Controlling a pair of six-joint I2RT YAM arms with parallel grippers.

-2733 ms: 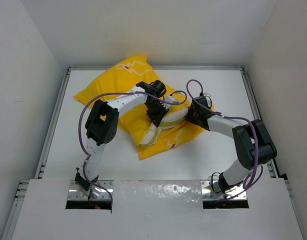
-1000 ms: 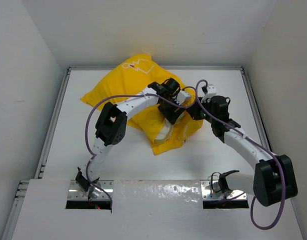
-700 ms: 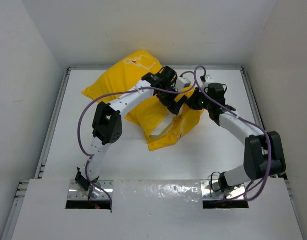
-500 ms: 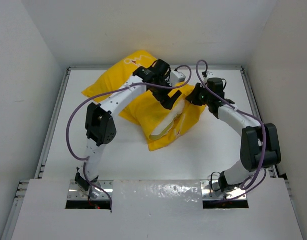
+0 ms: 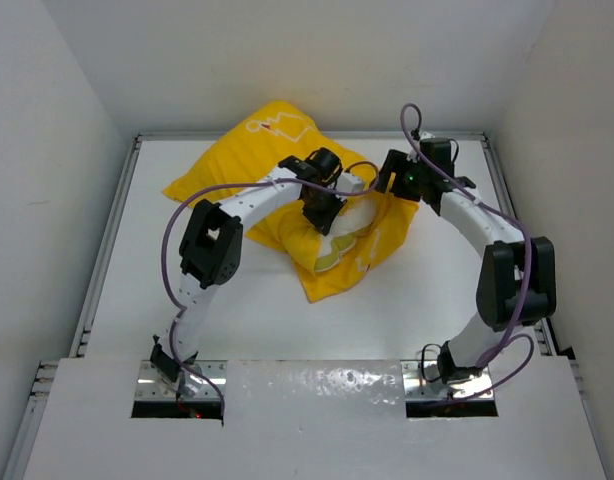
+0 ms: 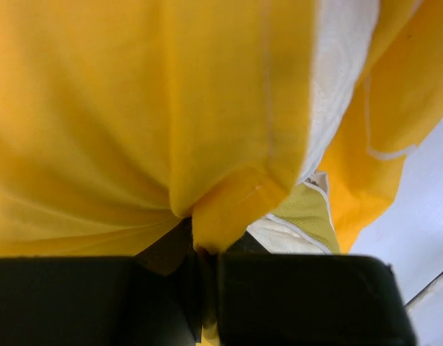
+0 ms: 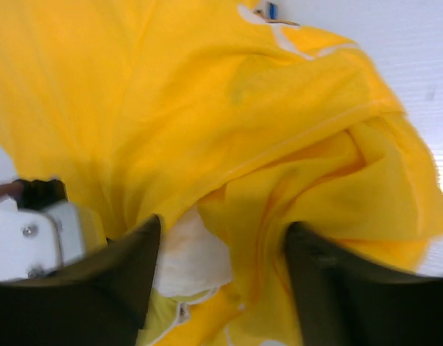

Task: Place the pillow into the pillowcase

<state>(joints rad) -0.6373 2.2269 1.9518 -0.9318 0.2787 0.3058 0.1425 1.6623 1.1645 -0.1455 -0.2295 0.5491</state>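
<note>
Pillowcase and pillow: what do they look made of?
The pillowcase looks like thin matte cloth: it drapes and creases in soft folds, with a stitched hem. The pillow looks like padded white fabric, faintly textured, with a yellow-green edge band; the fibre cannot be told.
</note>
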